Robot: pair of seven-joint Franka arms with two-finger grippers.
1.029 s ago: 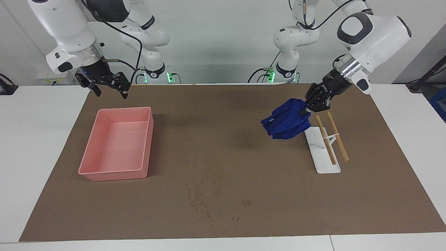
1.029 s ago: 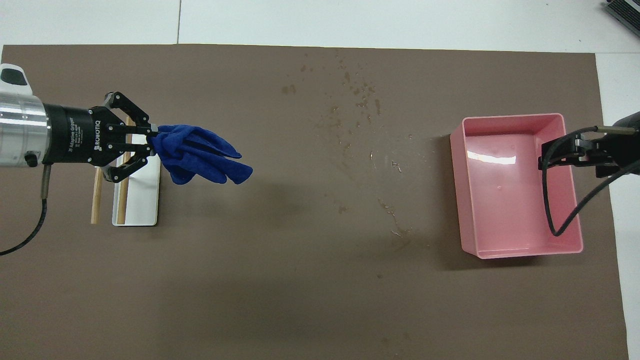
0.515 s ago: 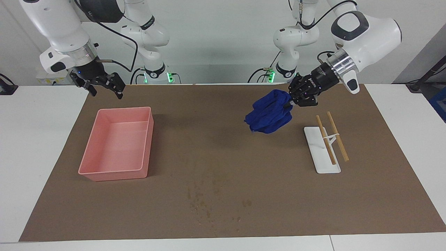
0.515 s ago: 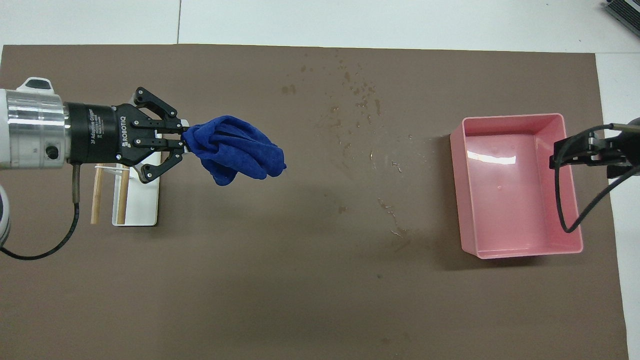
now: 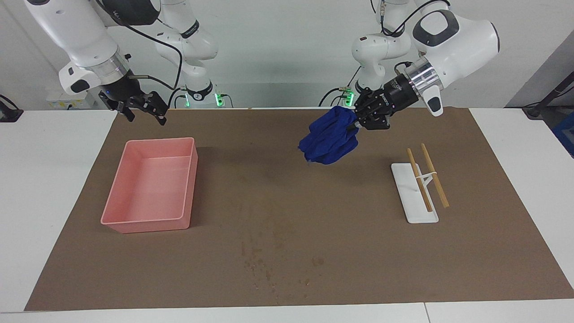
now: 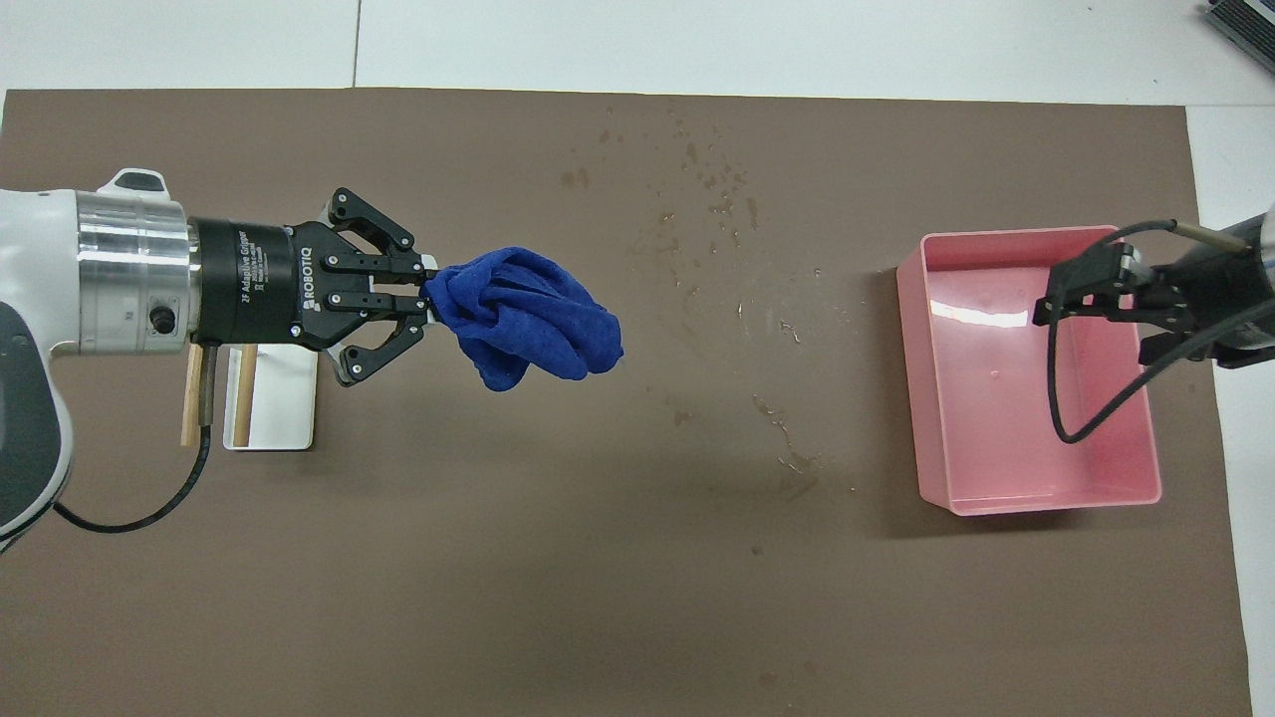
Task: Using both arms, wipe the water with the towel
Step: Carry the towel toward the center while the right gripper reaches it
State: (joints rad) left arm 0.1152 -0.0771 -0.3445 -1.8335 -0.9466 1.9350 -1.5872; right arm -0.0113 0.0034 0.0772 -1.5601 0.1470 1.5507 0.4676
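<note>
My left gripper (image 5: 355, 124) is shut on one end of the deep-blue towel (image 5: 328, 137). The bunched towel hangs in the air over the brown mat, between the white stand and the wet patch. In the overhead view the left gripper (image 6: 428, 299) points toward the right arm's end of the table, with the towel (image 6: 533, 319) in front of it. Water drops (image 6: 717, 199) and streaks (image 6: 787, 438) lie on the mat's middle; they also show in the facing view (image 5: 264, 264). My right gripper (image 5: 143, 117) is open and empty, raised over the pink tray's edge (image 6: 1091, 329).
A pink tray (image 5: 145, 220) stands on the mat toward the right arm's end and also shows in the overhead view (image 6: 1046, 504). A white stand (image 5: 415, 202) with two wooden sticks (image 5: 434, 175) lies toward the left arm's end, partly under my left arm in the overhead view (image 6: 284, 398).
My left gripper has carried the towel up and away from the white stand toward the table's middle. My right gripper drew back a little, then came back over the tray.
</note>
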